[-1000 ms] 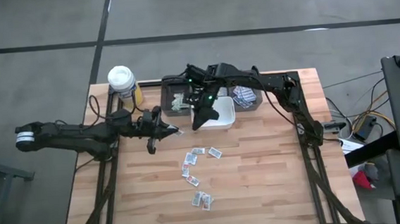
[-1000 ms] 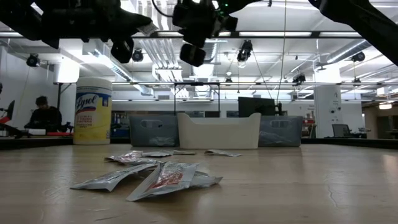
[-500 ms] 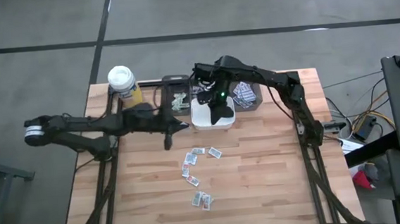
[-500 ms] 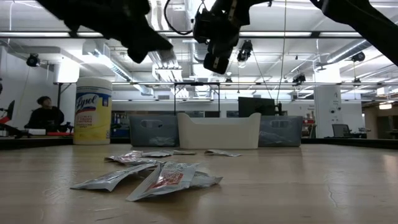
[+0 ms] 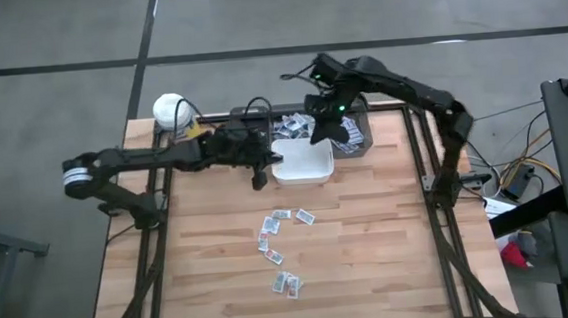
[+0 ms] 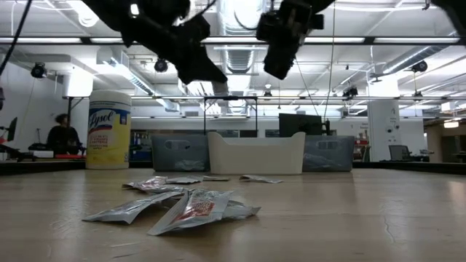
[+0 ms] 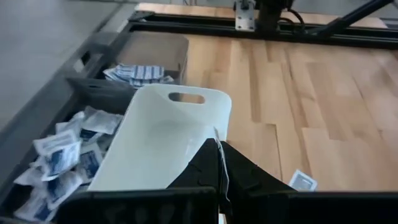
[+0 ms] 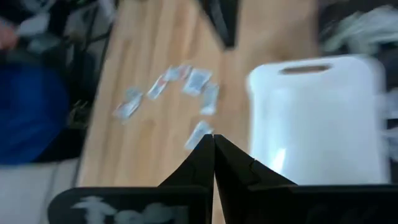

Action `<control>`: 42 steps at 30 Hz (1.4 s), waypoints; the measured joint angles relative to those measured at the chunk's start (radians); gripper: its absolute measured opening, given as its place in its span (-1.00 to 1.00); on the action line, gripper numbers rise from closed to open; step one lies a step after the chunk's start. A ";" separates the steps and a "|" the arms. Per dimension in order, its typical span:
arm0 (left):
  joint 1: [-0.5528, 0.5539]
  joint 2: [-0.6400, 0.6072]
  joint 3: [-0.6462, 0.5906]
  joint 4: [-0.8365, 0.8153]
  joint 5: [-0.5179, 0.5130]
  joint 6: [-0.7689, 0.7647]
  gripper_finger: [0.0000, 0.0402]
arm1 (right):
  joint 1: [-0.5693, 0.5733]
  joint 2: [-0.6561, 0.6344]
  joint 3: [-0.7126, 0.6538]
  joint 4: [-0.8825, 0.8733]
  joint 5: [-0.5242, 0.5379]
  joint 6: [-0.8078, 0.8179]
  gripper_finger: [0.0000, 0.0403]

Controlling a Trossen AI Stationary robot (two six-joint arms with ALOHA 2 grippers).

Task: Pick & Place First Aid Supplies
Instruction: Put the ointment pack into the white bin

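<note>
Several small white packets lie loose on the wooden table; they also show in the low view and right wrist view. A white bin stands at the far middle between two grey bins. My left gripper hangs over the white bin's left side, shut on a thin white packet. My right gripper hovers above the bins' right part. It is shut with nothing between its fingers. My left gripper pinches a thin white packet between its two fingers; only the packet's pale edge shows, seen end-on. The fingers slant down from the table's left. The packet is lifted clear above the white bin.
The left grey bin and the right grey bin hold packets. A yellow bottle with a white lid stands at the far left corner. One packet lies on the boards near the white bin.
My left gripper has swung toward the table's right and far edge, from beside the loose packets to over the white bin's left side, sinking a little. My right gripper has moved from over the white bin toward the right and far edge, above the right grey bin.
</note>
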 joint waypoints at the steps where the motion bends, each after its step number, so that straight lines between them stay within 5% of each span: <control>1: 0.009 0.021 0.014 -0.004 0.017 0.007 -1.00 | -0.007 -0.041 -0.058 0.071 0.021 0.033 -0.96; 6: 0.046 0.135 0.118 -0.060 0.068 0.057 -1.00 | -0.009 -0.248 -0.348 0.387 0.241 0.167 -0.96; 21: 0.088 0.496 0.530 -0.440 0.103 0.183 -1.00 | -0.008 -0.742 -0.959 0.950 0.396 0.447 -0.96; 34: 0.106 0.720 0.771 -0.636 0.102 0.132 -1.00 | -0.009 -0.846 -1.096 1.070 0.467 0.475 -0.96; 42: 0.106 0.741 0.791 -0.654 0.104 0.122 -1.00 | -0.009 -0.838 -1.096 1.070 0.466 0.443 -0.96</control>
